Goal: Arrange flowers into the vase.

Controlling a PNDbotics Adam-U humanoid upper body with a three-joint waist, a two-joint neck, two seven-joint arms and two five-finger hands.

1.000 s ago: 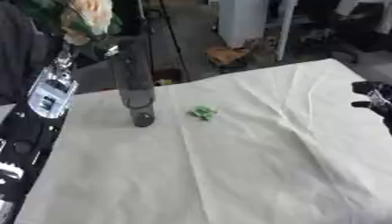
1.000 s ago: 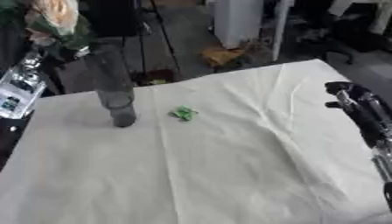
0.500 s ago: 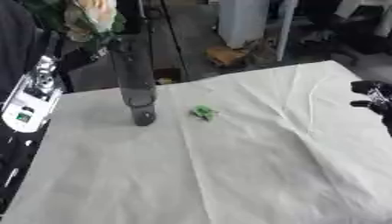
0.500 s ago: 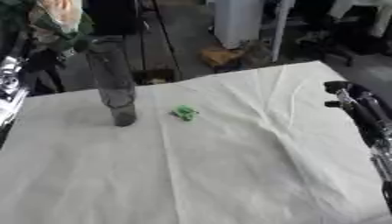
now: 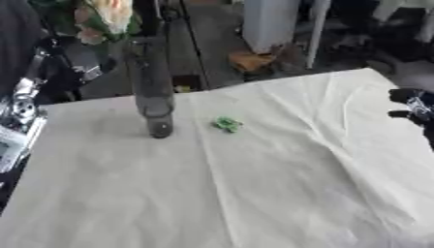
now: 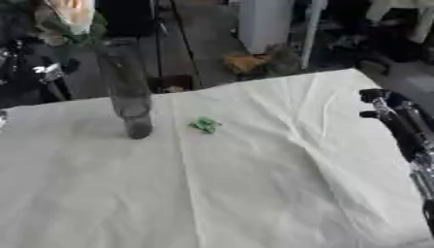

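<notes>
Here the tall, slim vase of dark see-through glass stands at about 10 o'clock on the creased white cloth, its long axis upright with the mouth leaning slightly toward 12. At its mouth sit 2 pale flowers with green leaves, beside the left hand, whose fingers I cannot make out. A small green scrap lies at the vase's 3 o'clock, and the right hand rests with fingers straight at the cloth's 3 o'clock edge.

The larger flower is cut off at twelve o'clock. The left hand blurs at ten; the green scrap is unidentifiable.
</notes>
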